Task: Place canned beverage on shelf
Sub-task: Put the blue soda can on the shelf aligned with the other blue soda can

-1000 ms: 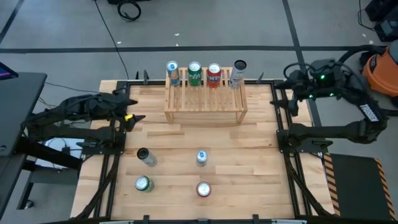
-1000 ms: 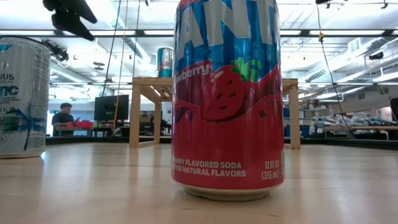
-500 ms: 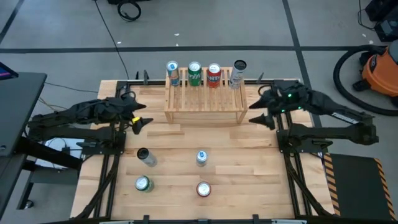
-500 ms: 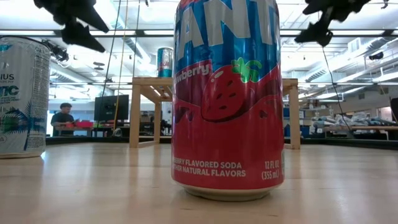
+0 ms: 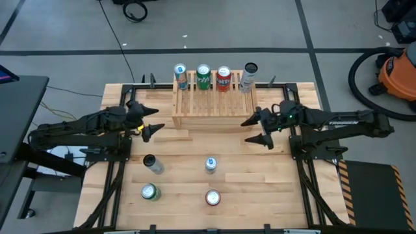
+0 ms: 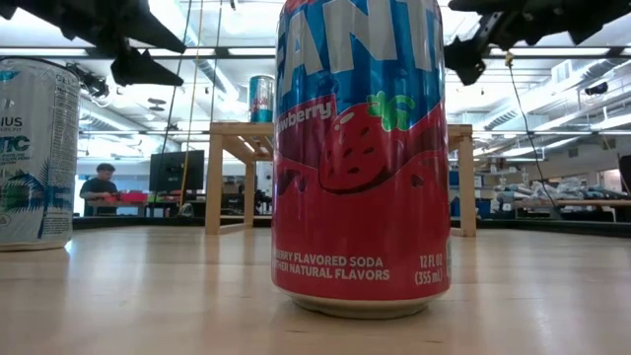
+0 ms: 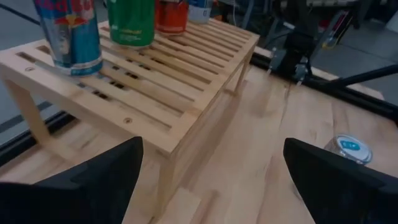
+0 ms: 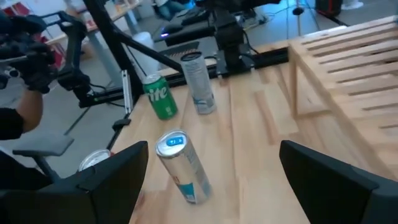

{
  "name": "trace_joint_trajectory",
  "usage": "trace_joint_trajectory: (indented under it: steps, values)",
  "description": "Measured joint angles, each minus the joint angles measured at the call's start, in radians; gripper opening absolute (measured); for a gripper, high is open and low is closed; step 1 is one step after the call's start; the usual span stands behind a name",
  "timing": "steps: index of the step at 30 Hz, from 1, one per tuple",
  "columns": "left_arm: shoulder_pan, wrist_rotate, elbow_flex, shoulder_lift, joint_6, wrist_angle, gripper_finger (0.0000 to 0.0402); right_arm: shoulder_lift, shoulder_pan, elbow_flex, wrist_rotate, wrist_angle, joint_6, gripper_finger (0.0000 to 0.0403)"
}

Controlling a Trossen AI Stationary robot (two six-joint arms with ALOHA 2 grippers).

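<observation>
- The shelf point(image 5: 214, 104) stands at the far middle of the table point(image 5: 273, 169), with four cans upright along its far edge: a blue can point(image 5: 181, 76) at the left, then a green can point(image 5: 203, 77), a red can point(image 5: 223, 78) and a silver can point(image 5: 247, 77) at the right end.
- Four more cans stand on the near half of the table: a dark-topped can point(image 5: 151, 163) at the left, a blue-topped can point(image 5: 210, 165) near the middle, a green-topped can point(image 5: 150, 192) at the near left and a strawberry soda can point(image 5: 212, 197) at the near middle.
- The left gripper point(image 5: 147, 121) hangs just left of the shelf, its fingers spread apart and holding nothing.
- The right gripper point(image 5: 257, 130) hangs just off the shelf's near right corner, its fingers also spread wide and empty.
- In the low view, the strawberry soda can fills the middle, with the shelf behind it.
- A person point(image 6: 99, 187) sits far off in the room beyond the table.
</observation>
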Motion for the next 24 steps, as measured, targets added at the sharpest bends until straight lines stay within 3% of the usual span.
trace_joint_trajectory:
  steps: [9,16,24]
  values:
    - [0.0,0.001,-0.002,0.002,0.093,0.092,0.0389,0.187,0.036,-0.023,-0.012,0.261,0.043,0.0373]
    - [0.001,0.001,-0.002,0.002,0.109,0.119,0.0389,0.334,0.085,-0.023,-0.055,0.301,-0.12,0.0373]
    - [0.001,0.001,-0.002,0.002,0.109,0.118,0.0389,0.507,0.144,-0.023,-0.054,0.517,-0.095,0.0373]
